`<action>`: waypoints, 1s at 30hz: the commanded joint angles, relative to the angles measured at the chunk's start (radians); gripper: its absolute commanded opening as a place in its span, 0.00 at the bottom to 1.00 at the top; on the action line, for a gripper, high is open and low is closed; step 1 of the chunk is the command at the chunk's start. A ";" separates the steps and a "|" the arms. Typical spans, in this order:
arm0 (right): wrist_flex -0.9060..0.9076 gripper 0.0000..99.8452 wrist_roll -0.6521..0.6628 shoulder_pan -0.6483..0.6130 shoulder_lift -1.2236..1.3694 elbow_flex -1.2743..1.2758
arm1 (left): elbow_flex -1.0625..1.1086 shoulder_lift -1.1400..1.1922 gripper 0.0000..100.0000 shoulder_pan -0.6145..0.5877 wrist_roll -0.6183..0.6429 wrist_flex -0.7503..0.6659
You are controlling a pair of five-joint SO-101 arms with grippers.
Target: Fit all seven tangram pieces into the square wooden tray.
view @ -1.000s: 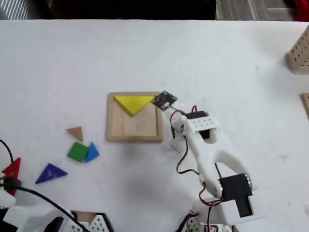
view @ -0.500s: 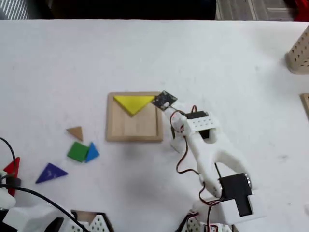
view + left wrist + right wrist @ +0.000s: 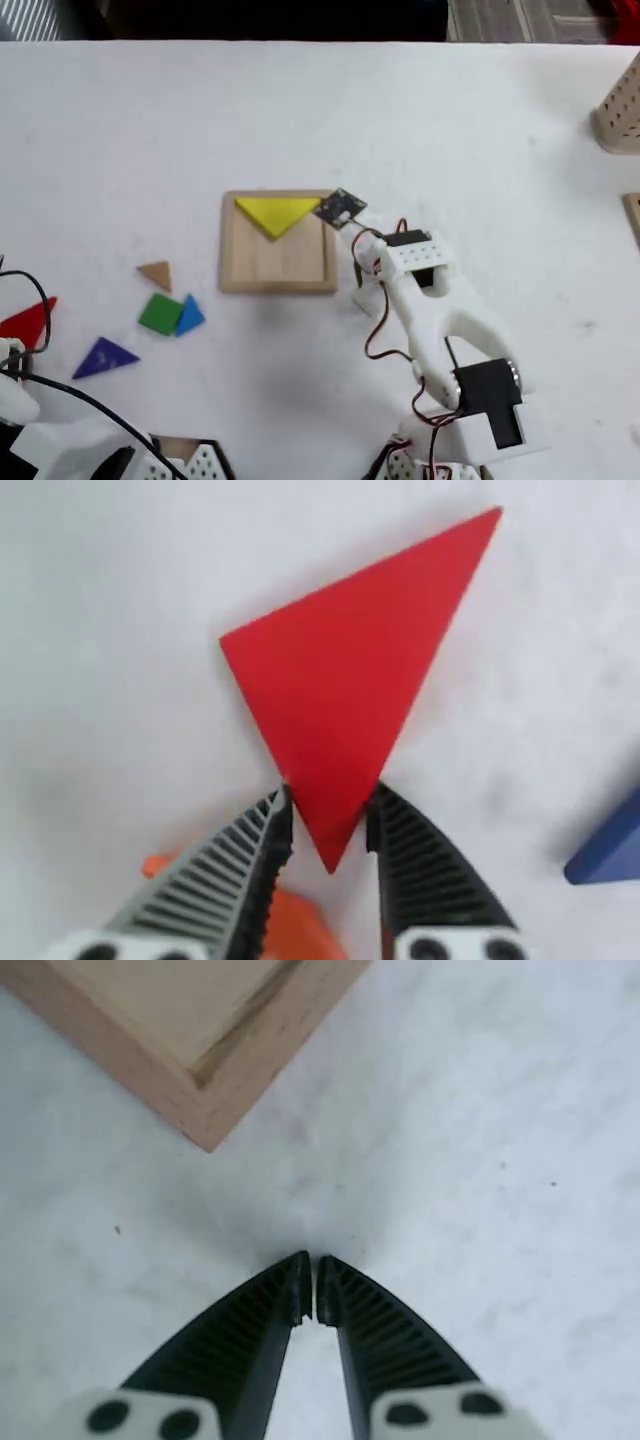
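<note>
Newly shifted red triangle [image 3: 345, 690], tip between fingers [image 3: 245, 865].

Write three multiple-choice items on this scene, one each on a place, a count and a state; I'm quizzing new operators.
1. Where is the yellow triangle?
A. Outside the tray
B. In the tray, against its far edge
C. In a gripper

2. How many pieces lie in the tray?
A. One
B. Three
C. Seven

3. What is the state of the left gripper?
A. Open above the tray
B. Shut with nothing in it
C. Shut on a corner of the red triangle

Key:
1. B: the high view shows it inside the frame at the far side.
2. A: the yellow piece lies there alone.
3. C: the left wrist view shows it pinching the red corner.
</note>
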 commanded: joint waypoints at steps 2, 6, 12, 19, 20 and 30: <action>0.024 0.02 0.011 -0.016 -0.024 0.006 | -0.063 -0.012 0.09 -0.001 -0.012 0.028; 0.024 0.02 0.011 -0.016 -0.024 0.006 | -0.190 -0.097 0.13 -0.004 -0.012 0.259; 0.024 0.02 0.011 -0.016 -0.024 0.006 | -0.327 -0.160 0.27 0.010 -0.002 0.473; 0.024 0.02 0.011 -0.016 -0.024 0.005 | -0.390 -0.051 0.27 0.070 0.124 0.370; 0.024 0.02 0.011 -0.016 -0.024 0.005 | -0.399 -0.016 0.27 0.077 0.130 0.356; 0.024 0.02 0.011 -0.016 -0.024 0.005 | -0.637 0.328 0.27 0.087 0.137 0.327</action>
